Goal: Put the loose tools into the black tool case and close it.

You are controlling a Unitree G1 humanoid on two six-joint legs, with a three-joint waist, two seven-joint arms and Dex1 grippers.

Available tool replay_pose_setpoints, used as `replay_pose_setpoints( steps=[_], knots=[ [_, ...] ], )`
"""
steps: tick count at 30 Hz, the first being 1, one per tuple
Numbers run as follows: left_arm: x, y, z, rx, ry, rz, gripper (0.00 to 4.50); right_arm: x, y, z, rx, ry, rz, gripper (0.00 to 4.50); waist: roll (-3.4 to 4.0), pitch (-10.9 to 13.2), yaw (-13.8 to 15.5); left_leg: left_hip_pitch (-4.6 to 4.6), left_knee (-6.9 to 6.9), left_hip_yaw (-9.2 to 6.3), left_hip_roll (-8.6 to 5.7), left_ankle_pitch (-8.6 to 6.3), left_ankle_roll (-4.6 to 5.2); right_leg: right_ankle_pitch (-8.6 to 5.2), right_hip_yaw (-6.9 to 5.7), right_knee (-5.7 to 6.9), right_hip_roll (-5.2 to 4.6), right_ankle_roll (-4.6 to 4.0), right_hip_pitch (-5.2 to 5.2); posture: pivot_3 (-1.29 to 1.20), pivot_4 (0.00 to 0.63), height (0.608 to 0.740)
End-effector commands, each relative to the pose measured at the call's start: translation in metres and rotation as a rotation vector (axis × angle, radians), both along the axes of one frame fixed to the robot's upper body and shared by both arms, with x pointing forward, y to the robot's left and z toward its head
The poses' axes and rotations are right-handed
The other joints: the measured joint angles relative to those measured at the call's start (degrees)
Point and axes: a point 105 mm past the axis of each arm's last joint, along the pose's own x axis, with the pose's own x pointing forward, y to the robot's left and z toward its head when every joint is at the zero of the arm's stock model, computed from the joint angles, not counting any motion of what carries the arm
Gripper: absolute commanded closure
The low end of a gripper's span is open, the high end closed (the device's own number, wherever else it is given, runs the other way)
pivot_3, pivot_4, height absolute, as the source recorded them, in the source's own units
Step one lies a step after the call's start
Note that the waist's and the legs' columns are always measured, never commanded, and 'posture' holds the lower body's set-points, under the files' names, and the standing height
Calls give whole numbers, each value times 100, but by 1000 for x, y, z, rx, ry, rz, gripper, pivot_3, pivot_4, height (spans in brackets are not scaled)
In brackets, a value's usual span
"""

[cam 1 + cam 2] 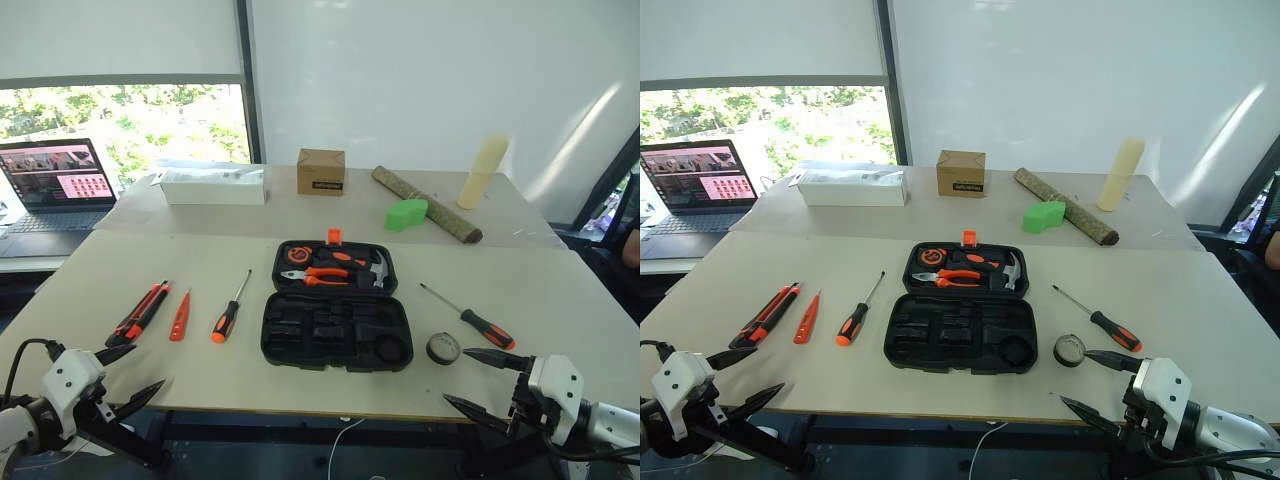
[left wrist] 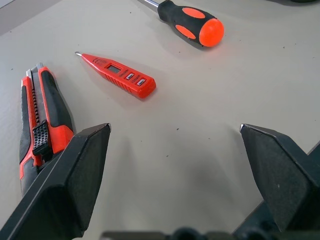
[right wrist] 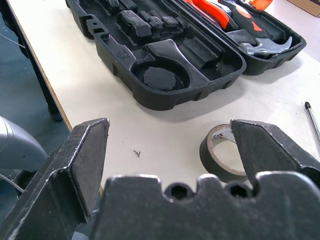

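Note:
The black tool case (image 1: 300, 340) lies open mid-table; its far half holds pliers and a hammer, and its near half (image 3: 125, 47) shows bare slots. Left of it lie a utility knife (image 1: 140, 312), a tester pen (image 1: 180, 315) and a screwdriver (image 1: 230, 310). On the case's right lie another screwdriver (image 1: 470, 318) and a black tape roll (image 1: 443, 348). My left gripper (image 1: 150, 365) hangs open at the near table edge, just short of the knife (image 2: 42, 115) and pen (image 2: 120, 76). My right gripper (image 1: 455, 375) is open too, close to the tape roll (image 3: 220, 150).
A laptop stands on a separate surface to the left; on the far table stand a white box (image 1: 213, 186), a cardboard box (image 1: 321, 171), a bark log (image 1: 425, 204), a green block (image 1: 405, 214) and a cream cylinder (image 1: 482, 172). Both grippers hover over the table's near edge.

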Motion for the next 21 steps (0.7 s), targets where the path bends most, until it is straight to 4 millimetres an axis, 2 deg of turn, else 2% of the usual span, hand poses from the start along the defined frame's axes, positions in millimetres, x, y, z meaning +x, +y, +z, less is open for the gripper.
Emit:
replay_pose_setpoints(
  steps=[1, 4, 5, 7, 10, 13, 17, 21],
  knots=[
    [3, 15, 20, -38, -65, 102, 42, 3, 16, 23, 55, -127, 52, 0, 0, 0, 0, 0, 0, 0, 0, 0, 0, 0, 0, 0, 0, 0, 0, 0, 150, 740],
    [-11, 58, 23, -170, -54, 385, 42, 7, 48, 61, 256, -289, 125, 0, -11, 4, -87, 1, 1, 3, 16, 1, -3, 3, 1, 1, 15, 1, -4, 0, 150, 740],
    [-16, 65, 21, -195, -44, 442, 42, 7, 52, 68, 285, -322, 135, 0, -10, 5, -113, 1, 1, 5, 35, 0, -9, 3, 4, -1, 30, 4, -4, 0, 150, 740],
    [-25, 65, 16, -277, 21, 488, 42, 7, 57, 73, 297, -359, 148, 0, -4, 5, -133, 8, 0, 3, 38, 0, -11, -2, 2, 5, 31, 1, -3, 0, 150, 740],
    [-24, 44, 21, -358, 112, 431, 42, 7, 60, 73, 288, -375, 157, 0, -12, 4, -80, 10, 0, 5, 32, -7, -19, -3, 0, 8, 24, -7, 1, 0, 150, 740],
    [-6, 18, 43, -442, 145, 327, 42, 7, 59, 69, 278, -367, 157, 0, -15, 5, 64, 5, 7, 0, 23, -8, -19, -4, -5, 10, 17, -7, 2, 0, 150, 740],
    [28, -17, 58, -347, 217, 248, 42, 8, 58, 65, 257, -357, 153, 0, -14, 5, 142, 16, 10, -4, 23, 1, -34, -24, -5, 18, 21, -43, 10, 0, 150, 740],
    [57, -52, 62, -327, 320, 249, 42, 12, 62, 62, 252, -345, 165, 0, 2, 11, 88, 40, 6, 5, 21, 3, -36, -2, 8, 29, 27, -12, 20, 0, 150, 740]
  ],
)
